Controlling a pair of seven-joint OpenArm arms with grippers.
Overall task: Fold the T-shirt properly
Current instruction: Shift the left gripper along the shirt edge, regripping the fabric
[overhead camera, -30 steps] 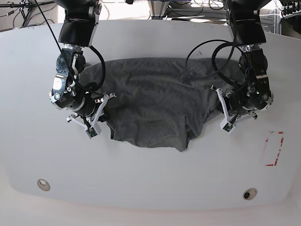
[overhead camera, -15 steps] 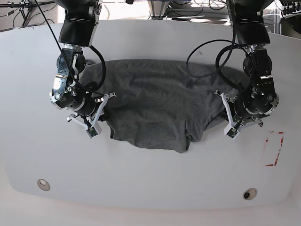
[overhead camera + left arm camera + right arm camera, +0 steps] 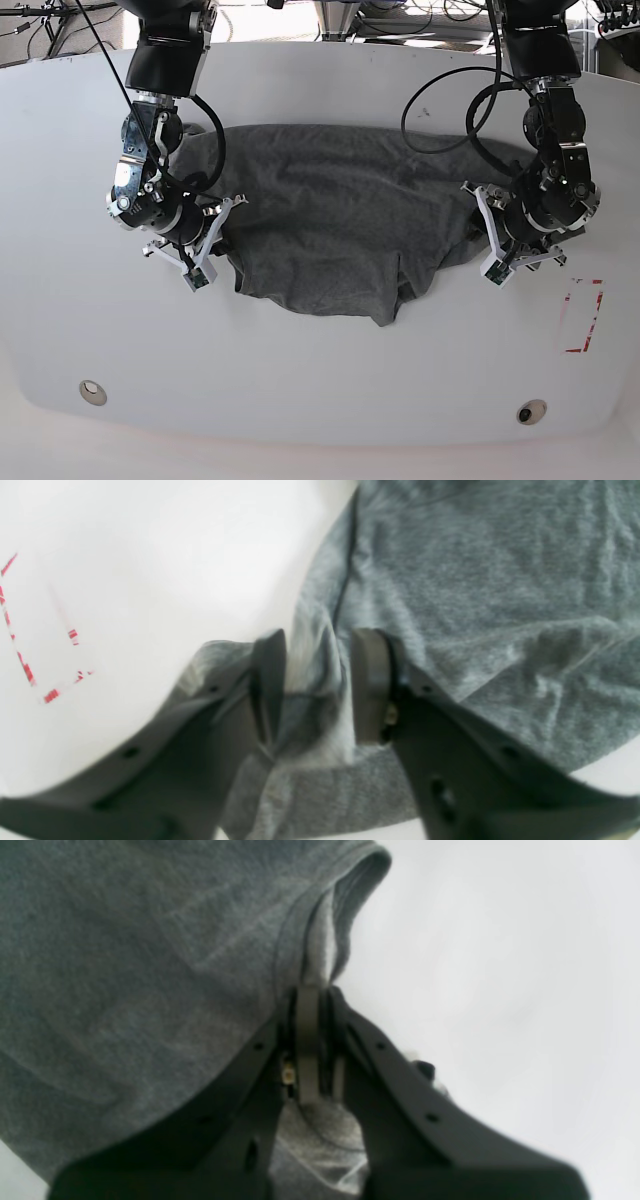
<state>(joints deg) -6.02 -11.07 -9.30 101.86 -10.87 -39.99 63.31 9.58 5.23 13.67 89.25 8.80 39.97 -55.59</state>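
The T-shirt point(image 3: 340, 225) lies spread across the middle of the white tabletop point(image 3: 300, 380), a plain charcoal-grey piece of soft, thin fabric with no print. It is rumpled rather than flat: its far edge runs nearly straight across, while the near edge sags into an uneven curve with a folded flap pointing toward the front. Shallow creases run over the body, and both side ends are bunched where the arms meet them.

In the right wrist view, the right end effector point(image 3: 312, 1005) is closed on a hemmed edge of the T-shirt point(image 3: 150, 965), the cloth pinched into a narrow upright fold between the two dark fingers. In the base view this end effector point(image 3: 205, 255) sits at the shirt's edge on the picture's left.

In the left wrist view, the left end effector point(image 3: 317, 667) stands with its fingers parted, a gathered ridge of grey fabric point(image 3: 475, 580) lying in the gap between them without being squeezed. In the base view it point(image 3: 490, 255) is at the shirt's other end, on the picture's right.

A red dashed rectangle point(image 3: 583, 315) is marked on the tabletop just beyond the left arm, apart from the cloth.
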